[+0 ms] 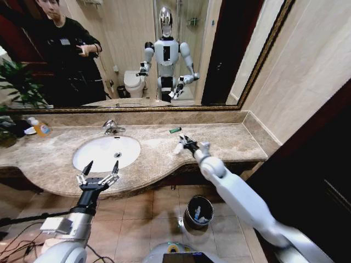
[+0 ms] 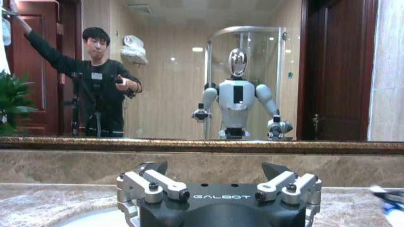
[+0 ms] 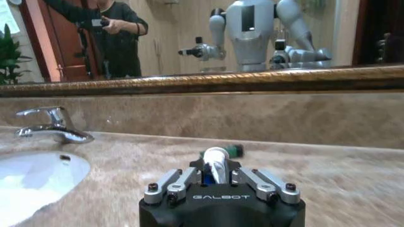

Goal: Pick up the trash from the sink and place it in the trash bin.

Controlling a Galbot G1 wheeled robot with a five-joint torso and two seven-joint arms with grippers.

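One white-and-blue toiletry tube [image 3: 215,169] pinched in the right gripper [image 1: 186,143] jaws over the beige marble worktop [image 1: 230,139]: lift clear, carry toward 6 o'clock to the round dark metal trash bin [image 1: 198,212]; left gripper [image 1: 98,171] spread, idle.

The word "GALBOT" stands in pale capital letters on the dark housing of the left end effector [image 2: 221,182], just below its finger mounts, as the left wrist view shows it. The same word "GALBOT" stands in the same lettering on the dark housing of the right end effector [image 3: 215,172], as the right wrist view shows it. The small light badge on the person's dark top in the mirror is too small to read
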